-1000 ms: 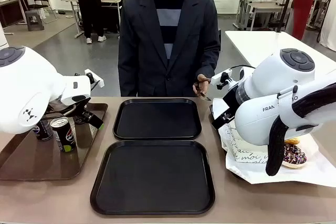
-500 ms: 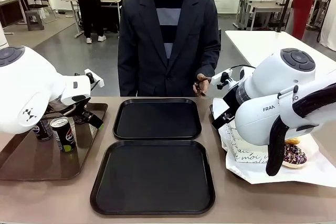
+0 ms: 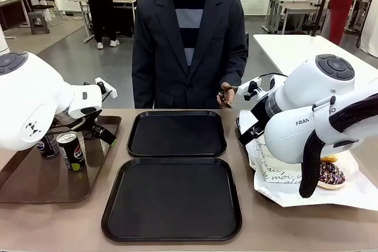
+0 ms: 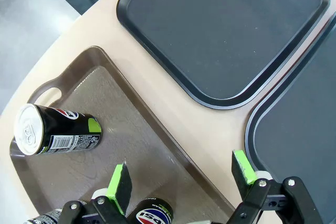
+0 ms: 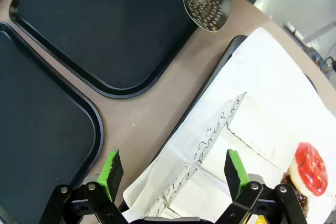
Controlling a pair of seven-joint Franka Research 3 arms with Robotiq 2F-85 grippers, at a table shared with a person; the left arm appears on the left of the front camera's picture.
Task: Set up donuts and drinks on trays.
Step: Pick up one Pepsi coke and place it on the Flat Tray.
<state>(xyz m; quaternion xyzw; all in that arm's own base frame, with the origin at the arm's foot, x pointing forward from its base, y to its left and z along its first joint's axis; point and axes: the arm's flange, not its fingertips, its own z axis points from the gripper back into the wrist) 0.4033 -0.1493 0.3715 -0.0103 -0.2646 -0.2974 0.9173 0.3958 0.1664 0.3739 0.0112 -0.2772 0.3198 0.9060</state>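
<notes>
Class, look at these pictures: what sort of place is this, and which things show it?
Likely a robotics lab staged as a snack counter: white robot arms flank a table with black trays, cans and donuts, a person stands across it, and more work tables stand behind.

The right arm [image 3: 305, 123] has gray letters "FRAN" on its white shell; the rest of the word is hidden. A soda can [image 4: 56, 132] shows a round Pepsi sign and a barcode. A second can [image 4: 153, 215] shows dark letters "PSI". The white paper [image 5: 209, 145] has black curly writing, only partly readable.
</notes>
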